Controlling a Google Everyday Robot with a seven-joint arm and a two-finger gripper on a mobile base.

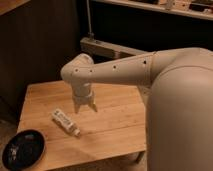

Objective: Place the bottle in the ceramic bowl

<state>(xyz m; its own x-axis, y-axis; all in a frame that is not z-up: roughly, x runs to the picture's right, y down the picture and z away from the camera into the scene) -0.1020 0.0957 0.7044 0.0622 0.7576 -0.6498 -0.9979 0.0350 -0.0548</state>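
camera view: the gripper hangs over the table, jaws spread and empty. the bottle lies flat just beside it, toward the bowl at the near-left corner. this looks like the reach step. next it needs to shift over the bottle, drop and close.

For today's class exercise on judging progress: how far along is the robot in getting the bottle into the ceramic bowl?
Done: nothing yet; the ceramic bowl sits empty at the table's corner. In hand: the open tool hangs over the table beside the bottle, which lies flat, ungrasped. Left: grasp, carry, place.
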